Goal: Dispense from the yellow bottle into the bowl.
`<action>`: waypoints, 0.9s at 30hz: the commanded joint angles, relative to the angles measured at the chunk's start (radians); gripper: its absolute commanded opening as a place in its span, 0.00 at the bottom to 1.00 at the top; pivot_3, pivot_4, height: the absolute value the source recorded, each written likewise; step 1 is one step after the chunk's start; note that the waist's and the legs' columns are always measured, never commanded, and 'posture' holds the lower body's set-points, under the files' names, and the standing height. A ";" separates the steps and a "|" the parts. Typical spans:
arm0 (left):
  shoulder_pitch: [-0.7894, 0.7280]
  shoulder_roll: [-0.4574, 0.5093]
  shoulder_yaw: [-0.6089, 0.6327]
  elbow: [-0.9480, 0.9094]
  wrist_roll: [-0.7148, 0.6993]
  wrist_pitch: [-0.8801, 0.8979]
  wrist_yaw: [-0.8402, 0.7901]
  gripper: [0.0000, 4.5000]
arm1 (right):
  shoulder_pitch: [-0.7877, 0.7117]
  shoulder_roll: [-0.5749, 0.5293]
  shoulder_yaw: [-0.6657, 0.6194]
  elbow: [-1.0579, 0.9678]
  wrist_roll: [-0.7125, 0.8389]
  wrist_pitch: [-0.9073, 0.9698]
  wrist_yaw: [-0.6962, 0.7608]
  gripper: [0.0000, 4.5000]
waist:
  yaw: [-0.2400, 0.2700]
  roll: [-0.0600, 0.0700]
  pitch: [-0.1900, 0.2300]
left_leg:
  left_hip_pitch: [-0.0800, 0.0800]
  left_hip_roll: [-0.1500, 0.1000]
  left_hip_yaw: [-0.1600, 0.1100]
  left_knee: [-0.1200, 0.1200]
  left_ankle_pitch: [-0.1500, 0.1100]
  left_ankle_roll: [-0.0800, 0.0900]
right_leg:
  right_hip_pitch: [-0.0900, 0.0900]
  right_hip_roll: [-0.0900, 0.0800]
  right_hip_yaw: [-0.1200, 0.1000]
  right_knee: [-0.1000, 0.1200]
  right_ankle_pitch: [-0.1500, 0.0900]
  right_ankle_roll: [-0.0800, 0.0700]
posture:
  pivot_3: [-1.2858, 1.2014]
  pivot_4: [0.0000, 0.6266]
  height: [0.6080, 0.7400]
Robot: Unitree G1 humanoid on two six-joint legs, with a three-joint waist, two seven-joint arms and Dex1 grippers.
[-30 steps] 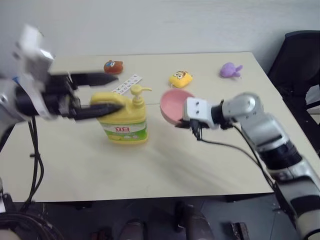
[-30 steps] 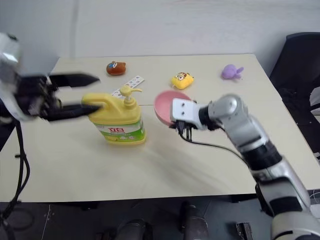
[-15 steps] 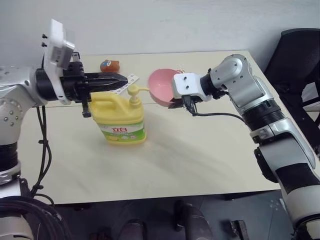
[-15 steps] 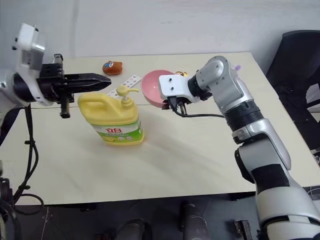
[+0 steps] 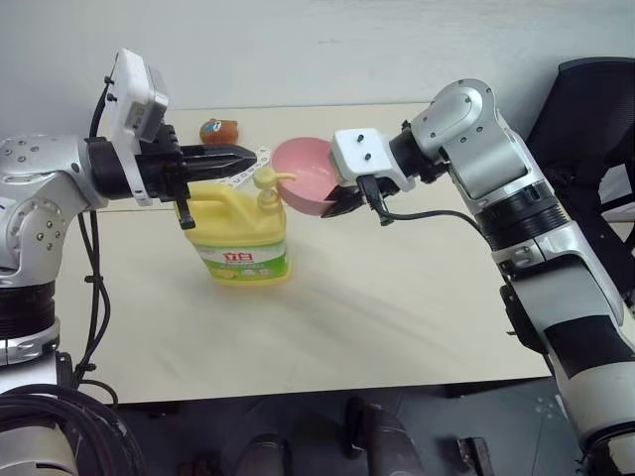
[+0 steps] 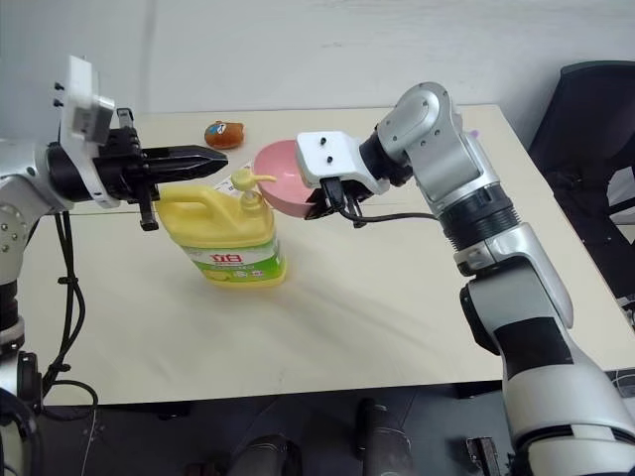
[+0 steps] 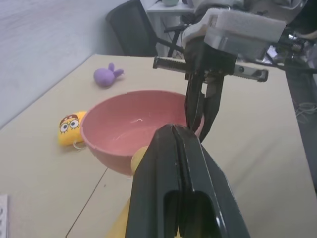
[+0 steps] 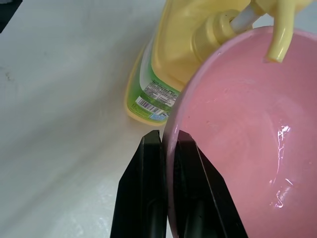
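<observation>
The yellow bottle point(image 5: 239, 236) stands upright on the table, its pump head point(image 5: 266, 178) on top. My left gripper point(image 5: 246, 157) is shut and empty, lying level just above the bottle's handle, tips close to the pump head. My right gripper point(image 5: 333, 205) is shut on the rim of the pink bowl point(image 5: 303, 171) and holds it tilted in the air beside the pump. In the right wrist view the pump spout point(image 8: 278, 38) hangs over the bowl point(image 8: 247, 129), whose inside looks wet and glossy. The fingers point(image 8: 148, 198) pinch its wall.
A brown plush point(image 5: 220, 130) and a white strip point(image 5: 261, 156) lie behind the bottle. A yellow plush point(image 7: 69, 130) and a purple plush point(image 7: 106, 77) sit further right on the table point(image 5: 397, 297). A black chair point(image 5: 595, 109) stands off the table's right side.
My left gripper shut and came in over the top of the bottle. My right gripper lifted the bowl off the table and carried it left, up under the pump spout.
</observation>
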 commanded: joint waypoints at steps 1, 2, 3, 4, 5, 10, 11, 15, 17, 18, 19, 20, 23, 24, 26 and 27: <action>-0.002 -0.016 -0.008 -0.016 0.050 -0.050 0.014 0.00 | -0.045 -0.002 -0.029 -0.055 0.034 0.013 0.069 0.00 | 0.000 0.000 0.000 | 0.000 0.000 0.000 0.000 0.000 0.000 | 0.000 0.000 0.000 0.000 0.000 0.000 | 0.52 0.24 1.00; 0.002 -0.021 -0.014 -0.020 0.061 -0.059 0.013 0.00 | -0.043 -0.005 -0.027 -0.060 0.035 0.013 0.071 0.00 | 0.000 0.000 0.000 | 0.000 0.000 0.000 0.000 0.000 0.000 | 0.000 0.000 0.000 0.000 0.000 0.000 | 0.52 0.24 1.00; 0.006 -0.026 -0.019 -0.025 0.070 -0.066 0.011 0.00 | -0.042 -0.006 -0.027 -0.064 0.036 0.014 0.073 0.00 | 0.000 0.000 0.000 | 0.000 0.000 0.000 0.000 0.000 0.000 | 0.000 0.000 0.000 0.000 0.000 0.000 | 0.52 0.24 1.00; 0.010 -0.030 -0.022 -0.029 0.075 -0.069 0.010 0.00 | -0.042 -0.007 -0.026 -0.067 0.036 0.014 0.073 0.00 | -0.001 0.000 0.000 | 0.000 0.000 0.000 0.000 0.000 0.000 | 0.000 0.000 0.000 0.000 0.000 0.000 | 0.52 0.24 1.00; 0.013 -0.033 -0.025 -0.030 0.081 -0.073 0.008 0.00 | -0.042 -0.008 -0.026 -0.069 0.036 0.015 0.073 0.00 | -0.001 0.000 0.000 | 0.000 0.000 0.000 0.000 0.000 0.000 | 0.000 0.000 0.000 0.000 0.000 0.000 | 0.52 0.24 1.00; 0.013 -0.039 -0.034 -0.008 0.119 -0.086 0.014 0.00 | -0.044 -0.012 -0.022 -0.075 0.036 0.010 0.076 0.00 | -0.001 0.000 0.000 | 0.000 0.000 0.000 0.000 0.000 0.000 | -0.001 0.000 0.000 0.000 0.000 0.000 | 0.52 0.24 1.00; 0.014 -0.037 -0.038 -0.004 0.129 -0.090 0.014 0.00 | -0.045 -0.014 -0.020 -0.075 0.036 0.010 0.076 0.00 | 0.000 0.000 0.000 | 0.000 0.000 0.000 0.000 0.000 0.000 | -0.001 0.000 0.000 0.000 0.000 0.000 | 0.52 0.24 1.00; 0.019 -0.040 -0.051 0.009 0.176 -0.104 0.021 0.00 | -0.051 -0.023 -0.012 -0.064 0.022 -0.021 0.076 0.00 | 0.000 0.000 0.000 | -0.001 0.000 0.000 0.000 0.000 0.000 | -0.001 0.000 0.000 0.000 0.000 0.000 | 0.52 0.24 1.00; 0.017 -0.047 -0.051 0.010 0.182 -0.106 0.022 0.00 | -0.051 -0.027 -0.008 -0.059 0.020 -0.030 0.076 0.00 | 0.000 0.000 0.000 | 0.000 0.000 0.000 0.000 0.000 0.000 | -0.001 0.000 0.000 0.000 0.000 0.000 | 0.52 0.24 1.00; 0.013 -0.052 -0.051 0.010 0.183 -0.104 0.024 0.00 | -0.051 -0.030 -0.004 -0.051 0.012 -0.047 0.076 0.00 | 0.000 0.000 0.000 | 0.000 0.000 0.000 0.000 0.000 0.000 | -0.001 0.000 0.000 0.000 0.000 0.000 | 0.52 0.24 1.00; 0.011 -0.057 -0.053 0.009 0.184 -0.102 0.025 0.00 | -0.050 -0.034 0.001 -0.041 0.001 -0.069 0.076 0.00 | 0.001 0.000 0.000 | 0.000 0.000 0.000 0.000 0.000 0.000 | -0.001 0.000 0.000 0.000 0.000 0.000 | 0.52 0.24 1.00; 0.010 -0.061 -0.054 0.008 0.185 -0.103 0.023 0.00 | -0.050 -0.036 0.004 -0.032 -0.007 -0.085 0.076 0.00 | 0.001 0.000 0.000 | 0.000 0.000 0.000 0.000 0.000 0.000 | -0.001 0.000 0.000 0.000 0.000 0.000 | 0.52 0.24 1.00; 0.013 -0.066 -0.060 0.004 0.191 -0.106 0.017 0.00 | -0.052 -0.035 0.003 -0.013 -0.014 -0.101 0.076 0.00 | 0.001 0.000 0.000 | 0.000 0.000 0.000 0.000 0.000 0.000 | -0.001 0.000 0.000 0.001 0.000 0.000 | 0.52 0.24 1.00; 0.014 -0.067 -0.062 0.003 0.193 -0.106 0.016 0.00 | -0.053 -0.035 0.002 -0.009 -0.016 -0.106 0.076 0.00 | 0.001 0.000 0.000 | 0.000 0.000 0.000 0.000 0.000 0.000 | -0.001 0.000 0.000 0.001 0.000 0.000 | 0.52 0.24 1.00; 0.015 -0.069 -0.069 0.003 0.199 -0.109 0.013 0.00 | -0.053 -0.038 0.005 -0.005 -0.017 -0.112 0.076 0.00 | 0.001 0.000 0.000 | 0.000 0.000 0.000 0.000 0.000 0.000 | -0.001 0.000 0.000 0.001 0.000 0.000 | 0.52 0.24 1.00; 0.016 -0.069 -0.072 0.003 0.201 -0.111 0.010 0.00 | -0.052 -0.040 0.009 -0.006 -0.015 -0.114 0.076 0.00 | 0.001 0.000 0.000 | 0.000 0.000 0.000 0.000 0.000 0.000 | -0.001 0.000 0.000 0.001 0.000 0.000 | 0.52 0.24 1.00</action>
